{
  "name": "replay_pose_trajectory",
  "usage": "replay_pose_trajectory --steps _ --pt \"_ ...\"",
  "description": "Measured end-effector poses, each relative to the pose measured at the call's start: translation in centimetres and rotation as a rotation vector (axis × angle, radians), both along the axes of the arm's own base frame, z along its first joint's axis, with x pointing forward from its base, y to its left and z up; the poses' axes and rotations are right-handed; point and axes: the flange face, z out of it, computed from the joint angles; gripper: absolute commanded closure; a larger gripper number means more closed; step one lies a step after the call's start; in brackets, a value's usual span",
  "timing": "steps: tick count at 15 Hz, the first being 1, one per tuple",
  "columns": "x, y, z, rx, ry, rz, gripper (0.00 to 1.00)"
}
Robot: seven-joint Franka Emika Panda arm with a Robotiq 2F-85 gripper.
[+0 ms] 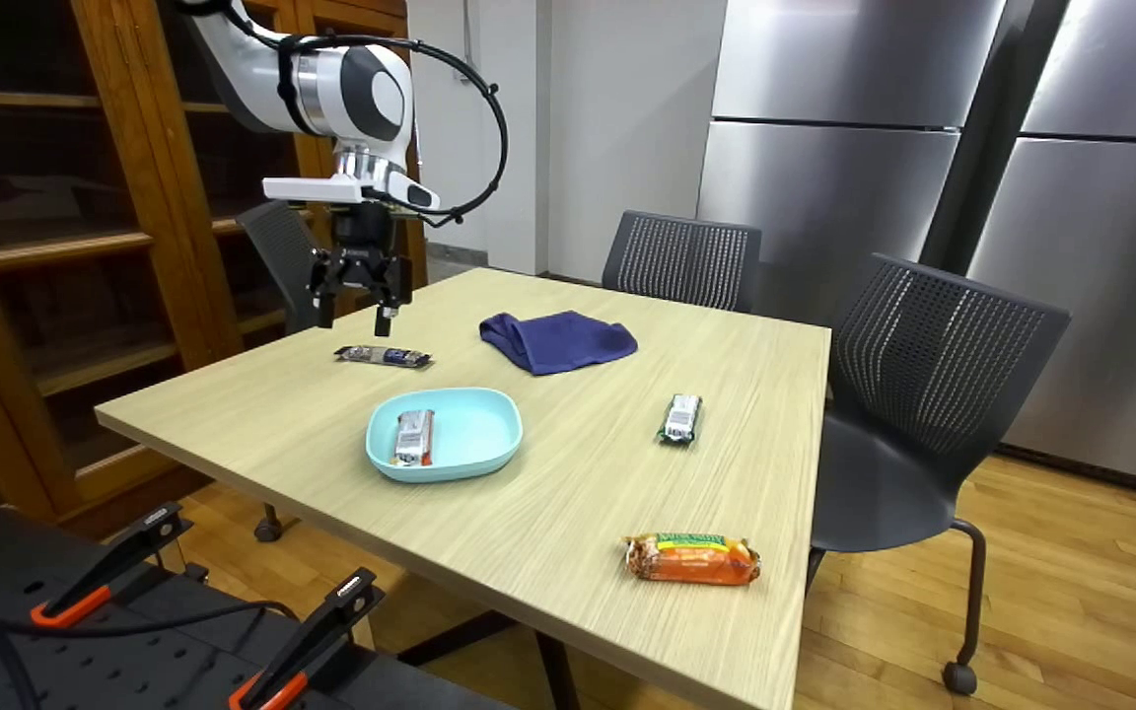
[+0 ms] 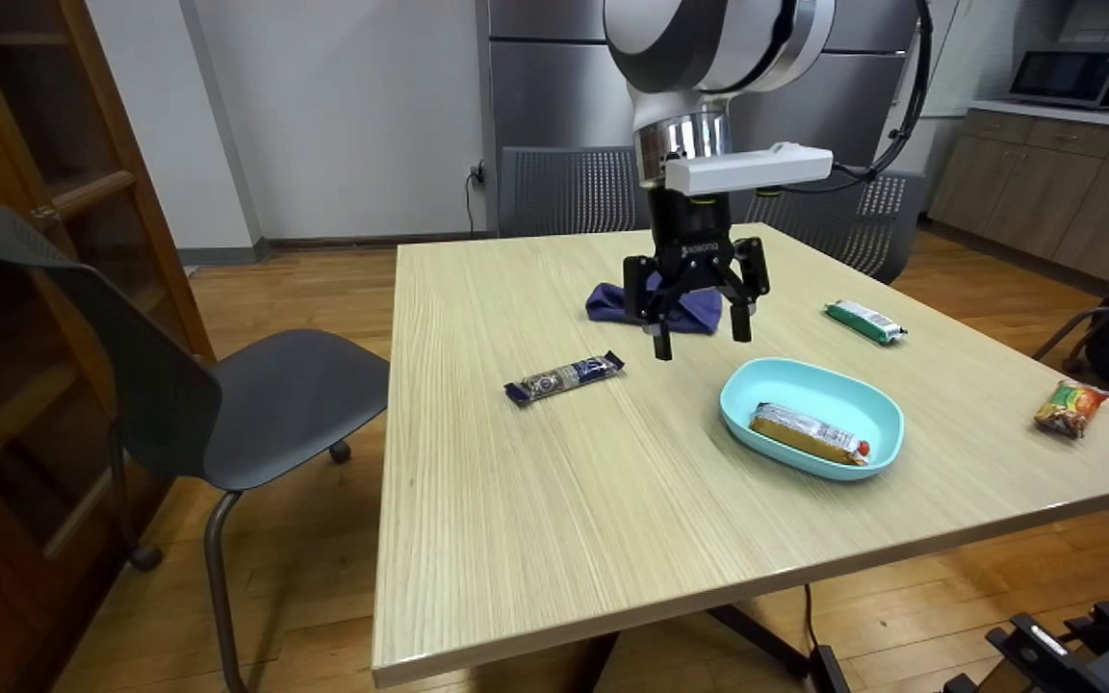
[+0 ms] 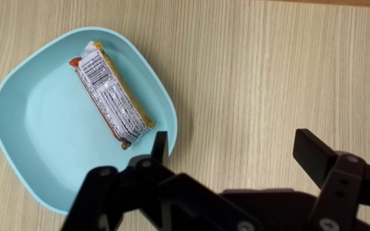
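Note:
My gripper [image 1: 355, 320] is open and empty, held above the table; it also shows in an exterior view [image 2: 702, 339] and the wrist view [image 3: 231, 144]. In the wrist view its left finger overlaps the rim of a light-blue dish [image 3: 59, 125], with bare wood between the fingers. The dish also shows in both exterior views [image 1: 479, 434] [image 2: 838, 385]. A bar in a white, orange and yellow wrapper [image 3: 112, 96] lies inside it [image 1: 414, 437] [image 2: 805, 433]. A dark-blue and clear wrapped bar [image 1: 383, 356] [image 2: 564, 377] lies on the table near the gripper, outside the wrist view.
A folded dark-blue cloth [image 1: 568, 340] [image 2: 609, 303] lies further back on the table [image 1: 548, 473]. A green and white bar [image 1: 681, 418] [image 2: 864, 320] and an orange packet [image 1: 693, 559] [image 2: 1070, 408] lie apart on the table. Chairs [image 1: 923, 414] [image 2: 295, 404] stand around it.

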Motion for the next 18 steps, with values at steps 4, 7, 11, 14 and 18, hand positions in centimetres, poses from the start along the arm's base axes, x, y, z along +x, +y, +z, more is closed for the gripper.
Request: replay_pose_trajectory --steps 4,7,11,14,18 --pt "0.0 0.0 0.0 0.0 0.001 0.0 0.0" --pt "0.0 0.0 0.0 0.0 0.001 0.0 0.0" --pt "0.0 0.0 0.0 0.0 0.001 0.0 0.0" --pt "0.0 0.0 -0.2 -0.002 -0.002 -0.009 0.0" --pt "1.5 0.9 -0.2 0.018 -0.074 -0.129 0.0"
